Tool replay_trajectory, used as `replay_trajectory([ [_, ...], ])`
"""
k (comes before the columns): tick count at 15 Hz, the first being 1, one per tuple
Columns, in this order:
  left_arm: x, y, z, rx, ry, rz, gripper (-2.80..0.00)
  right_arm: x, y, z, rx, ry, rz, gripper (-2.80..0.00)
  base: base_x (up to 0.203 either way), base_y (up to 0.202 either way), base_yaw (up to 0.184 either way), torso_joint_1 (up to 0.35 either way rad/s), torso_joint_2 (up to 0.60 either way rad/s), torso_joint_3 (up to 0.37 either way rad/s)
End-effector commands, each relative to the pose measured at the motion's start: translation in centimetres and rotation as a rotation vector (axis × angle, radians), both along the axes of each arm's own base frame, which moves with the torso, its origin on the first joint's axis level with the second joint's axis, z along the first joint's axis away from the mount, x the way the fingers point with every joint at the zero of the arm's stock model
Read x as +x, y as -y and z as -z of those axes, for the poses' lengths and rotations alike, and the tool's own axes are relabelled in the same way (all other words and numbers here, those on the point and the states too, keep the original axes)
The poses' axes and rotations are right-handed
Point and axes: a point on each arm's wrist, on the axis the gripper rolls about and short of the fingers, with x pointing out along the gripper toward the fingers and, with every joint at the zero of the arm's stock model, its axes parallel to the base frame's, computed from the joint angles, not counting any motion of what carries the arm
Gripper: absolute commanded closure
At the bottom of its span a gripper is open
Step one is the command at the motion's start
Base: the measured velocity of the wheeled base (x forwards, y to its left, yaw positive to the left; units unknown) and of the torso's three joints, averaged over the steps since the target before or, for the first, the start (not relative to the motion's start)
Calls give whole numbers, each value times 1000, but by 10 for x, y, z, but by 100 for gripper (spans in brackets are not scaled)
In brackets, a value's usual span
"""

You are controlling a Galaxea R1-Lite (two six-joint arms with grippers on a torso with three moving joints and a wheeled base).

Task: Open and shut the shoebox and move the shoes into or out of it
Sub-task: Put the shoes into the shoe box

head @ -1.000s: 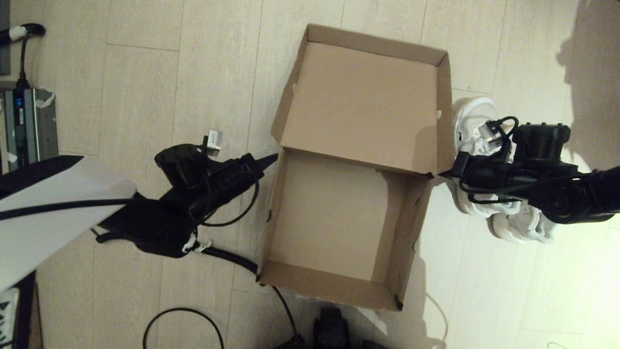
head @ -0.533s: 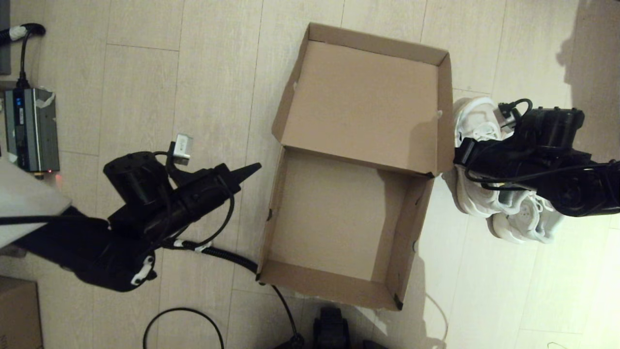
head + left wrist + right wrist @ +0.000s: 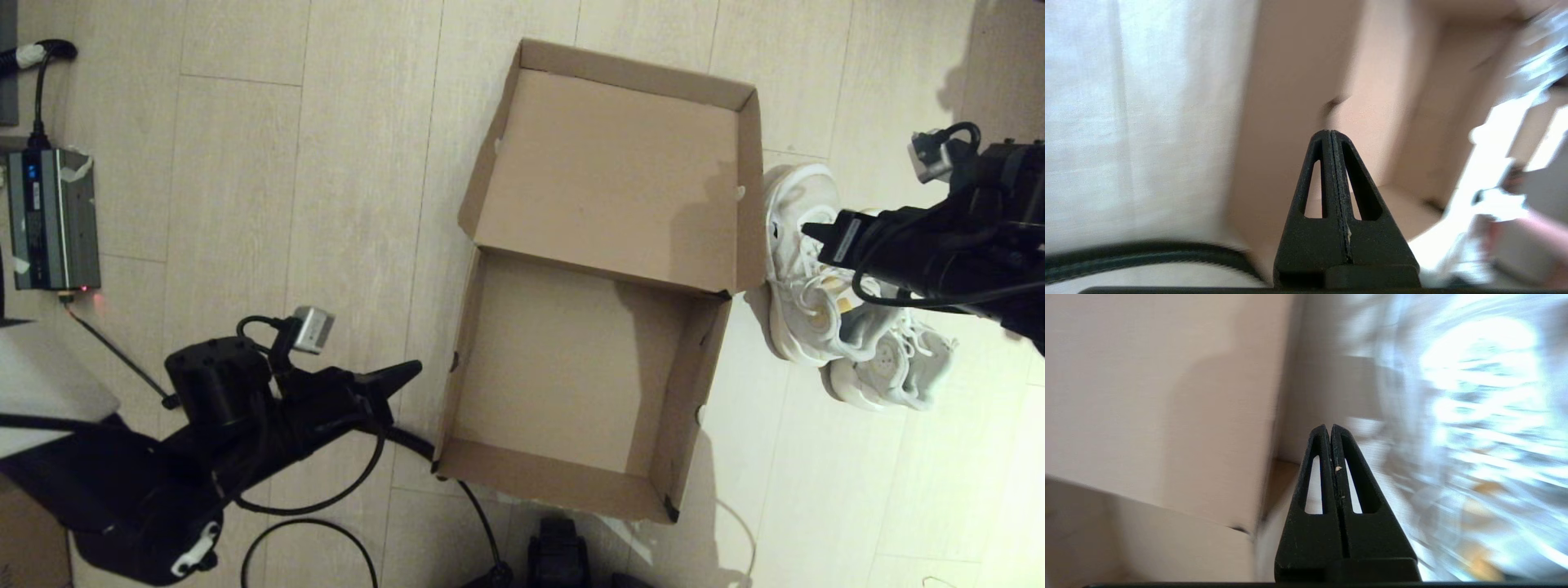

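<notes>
While no writing reads | shoebox (image 3: 588, 278) open | left pincer (image 3: 412, 371), right pincer (image 3: 808, 229) pressed together

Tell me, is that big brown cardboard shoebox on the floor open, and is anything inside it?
Open and empty. The brown cardboard shoebox has its lid folded back flat; both white mesh sneakers sit outside, beside it.

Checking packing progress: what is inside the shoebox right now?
Nothing: the open shoebox shows only bare cardboard. Both shoes sit on the floor beside it, partly covered by the right pincer.
</notes>
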Motion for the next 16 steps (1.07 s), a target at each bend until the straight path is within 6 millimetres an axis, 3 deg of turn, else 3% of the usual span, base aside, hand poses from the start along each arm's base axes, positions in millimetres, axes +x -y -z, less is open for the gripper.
replay_trajectory([
  [1, 12, 2, 37, 54, -37, -24, 0, -15, 3, -12, -47, 17, 101, 0, 0, 0, 0, 0, 0, 0],
  [4, 26, 3, 68, 137, -15, -86, 0, -18, 7, 3, -269, -33, 220, 0, 0, 0, 0, 0, 0, 0],
  [9, 33, 15, 67, 131, 21, -65, 0, -28, 9, 12, -297, -25, 274, 0, 0, 0, 0, 0, 0, 0],
  [16, 14, 32, 72, 141, -30, 5, 0, -37, 12, 19, -313, -59, 313, 0, 0, 0, 0, 0, 0, 0],
])
